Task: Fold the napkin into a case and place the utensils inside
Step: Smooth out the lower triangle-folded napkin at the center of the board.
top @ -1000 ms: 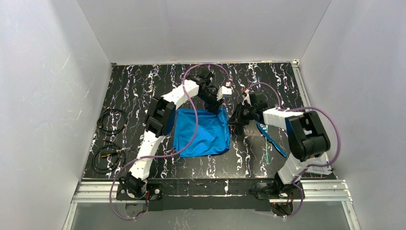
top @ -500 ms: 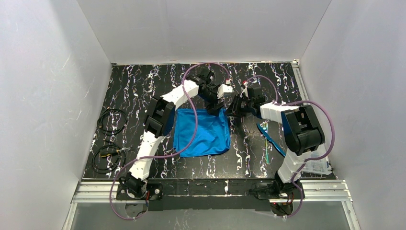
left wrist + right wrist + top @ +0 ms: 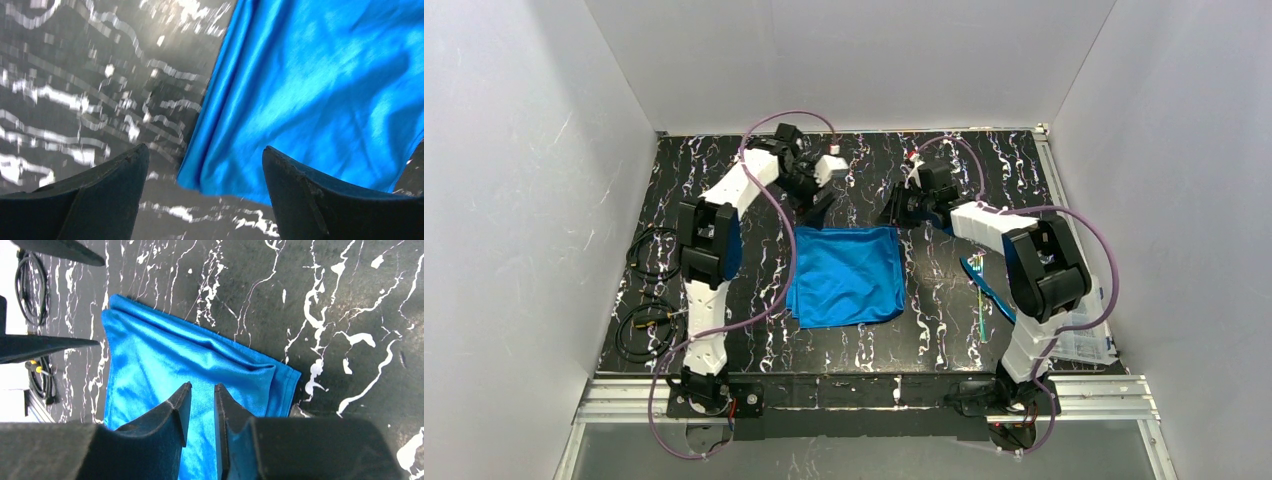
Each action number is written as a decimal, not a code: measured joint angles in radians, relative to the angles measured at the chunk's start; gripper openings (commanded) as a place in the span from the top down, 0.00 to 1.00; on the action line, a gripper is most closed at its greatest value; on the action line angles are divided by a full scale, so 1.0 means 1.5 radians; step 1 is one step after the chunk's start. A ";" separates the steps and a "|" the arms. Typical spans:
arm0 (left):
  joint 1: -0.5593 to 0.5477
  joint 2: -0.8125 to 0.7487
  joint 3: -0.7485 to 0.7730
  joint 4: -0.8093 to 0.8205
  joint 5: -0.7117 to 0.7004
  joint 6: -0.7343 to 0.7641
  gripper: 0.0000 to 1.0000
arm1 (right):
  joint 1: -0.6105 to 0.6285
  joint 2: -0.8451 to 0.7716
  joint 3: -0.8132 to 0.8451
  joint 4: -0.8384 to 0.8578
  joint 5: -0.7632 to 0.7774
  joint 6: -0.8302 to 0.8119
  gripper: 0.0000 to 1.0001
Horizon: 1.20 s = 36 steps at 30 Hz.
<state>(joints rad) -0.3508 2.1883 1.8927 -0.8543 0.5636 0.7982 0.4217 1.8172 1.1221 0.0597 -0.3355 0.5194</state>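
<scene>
The bright blue napkin (image 3: 846,275) lies folded in a flat layered rectangle mid-table. My left gripper (image 3: 816,207) hangs open just off its far left corner; in the left wrist view the cloth's corner (image 3: 300,90) lies past the widely parted fingers (image 3: 205,147), untouched. Above the far right corner, my right gripper (image 3: 892,212) has its jaws a narrow gap apart (image 3: 202,385) with nothing in them, and the napkin (image 3: 150,365) shows below. The utensils (image 3: 986,290) lie right of the napkin, beside the right arm.
Two black cable coils (image 3: 659,250) (image 3: 644,330) lie at the table's left edge. A white packet (image 3: 1089,345) sits at the near right. White walls close in three sides. Purple cables loop over both arms.
The left gripper has let go of the napkin's far edge, opened wide and swung left and back. The right gripper has moved toward the far right corner and parted slightly. The napkin lies flatter.
</scene>
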 measured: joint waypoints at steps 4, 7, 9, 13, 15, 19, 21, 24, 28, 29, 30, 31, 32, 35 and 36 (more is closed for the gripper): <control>0.049 0.000 -0.014 -0.017 -0.022 -0.010 0.37 | 0.001 0.036 0.011 0.002 0.000 0.000 0.76; 0.055 0.000 -0.015 -0.023 -0.030 -0.023 0.42 | 0.000 0.062 0.011 0.002 0.001 0.000 0.77; 0.051 0.001 -0.015 -0.025 -0.033 -0.035 0.45 | -0.001 0.077 0.011 0.001 0.004 -0.001 0.77; 0.045 0.005 -0.025 -0.024 -0.035 -0.065 0.51 | -0.001 0.083 0.011 0.001 0.011 0.000 0.80; 0.043 0.007 -0.036 -0.021 -0.039 -0.077 0.52 | -0.001 0.083 0.011 0.005 0.013 0.000 0.81; 0.047 0.008 -0.060 -0.019 -0.048 -0.102 0.49 | -0.005 0.083 0.011 0.013 0.017 0.000 0.83; 0.052 0.007 -0.072 -0.012 -0.054 -0.111 0.47 | -0.009 0.083 0.010 0.016 0.019 0.000 0.84; 0.058 0.005 -0.089 -0.008 -0.068 -0.124 0.44 | -0.012 0.085 0.010 0.018 0.024 0.000 0.84; 0.064 -0.008 -0.114 -0.004 -0.091 -0.144 0.42 | -0.015 0.092 0.006 0.026 0.029 0.000 0.85; 0.067 -0.015 -0.121 -0.004 -0.093 -0.147 0.42 | -0.015 0.094 0.004 0.027 0.030 0.000 0.85; 0.069 -0.021 -0.126 -0.004 -0.094 -0.151 0.42 | -0.015 0.095 0.004 0.031 0.030 0.000 0.86; 0.072 -0.030 -0.134 -0.004 -0.095 -0.156 0.43 | -0.015 0.096 0.004 0.033 0.030 0.000 0.86; 0.073 -0.036 -0.139 -0.004 -0.094 -0.159 0.44 | -0.015 0.096 0.003 0.034 0.030 0.000 0.87; 0.076 -0.054 -0.148 -0.004 -0.086 -0.173 0.51 | -0.015 0.096 -0.003 0.046 0.030 0.000 0.87; 0.077 -0.055 -0.148 -0.004 -0.081 -0.177 0.53 | -0.015 0.096 -0.005 0.050 0.030 0.001 0.87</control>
<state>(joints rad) -0.2352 2.1056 1.6707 -0.8597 0.4416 0.5327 0.3988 1.9614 1.1152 0.1341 -0.2909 0.5201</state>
